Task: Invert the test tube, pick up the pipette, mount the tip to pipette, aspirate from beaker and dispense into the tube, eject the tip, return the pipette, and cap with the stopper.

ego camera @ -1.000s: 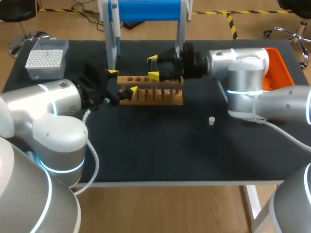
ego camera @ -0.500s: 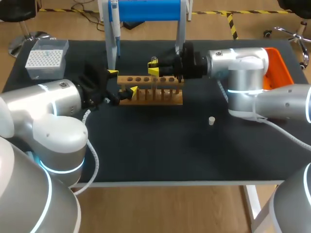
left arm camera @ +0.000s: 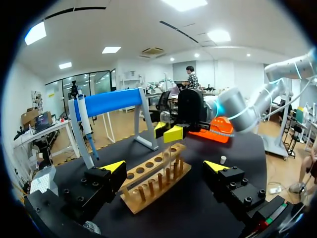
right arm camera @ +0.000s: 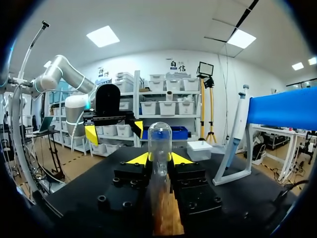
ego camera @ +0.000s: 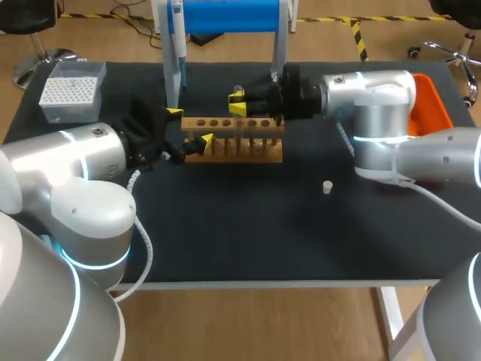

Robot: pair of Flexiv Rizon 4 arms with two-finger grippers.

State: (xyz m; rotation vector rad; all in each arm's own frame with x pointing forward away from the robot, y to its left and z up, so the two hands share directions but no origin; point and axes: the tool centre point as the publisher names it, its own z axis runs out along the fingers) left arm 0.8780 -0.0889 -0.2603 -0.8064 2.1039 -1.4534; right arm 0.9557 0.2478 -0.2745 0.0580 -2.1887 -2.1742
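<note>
— Black tabletop point(ego camera: 248, 233), wooden rack point(ego camera: 240, 147) toward the back, blue stand point(ego camera: 225, 15) behind it. Whereabouts of the test tube point(right arm camera: 159, 144)?

— In the right tool point(ego camera: 237, 102), above the rack's far rail. Pinched from 2 sides, yellow tips close together on the glass.

— Long axis?

— Upright, domed end up, mouth down toward the rack. Probably calls for a lift clear, then a half turn at the wrist before seating in 1 of the holes.

— And the left tool point(ego camera: 189, 126)?

— Spread wide, holding nothing, at the rack's left end; hard to say whether touching the wood. Nearer the pipette point(ego camera: 177, 37) on the stand, though. Stopper point(ego camera: 327, 186) lying well apart, on the right arm's side.
</note>
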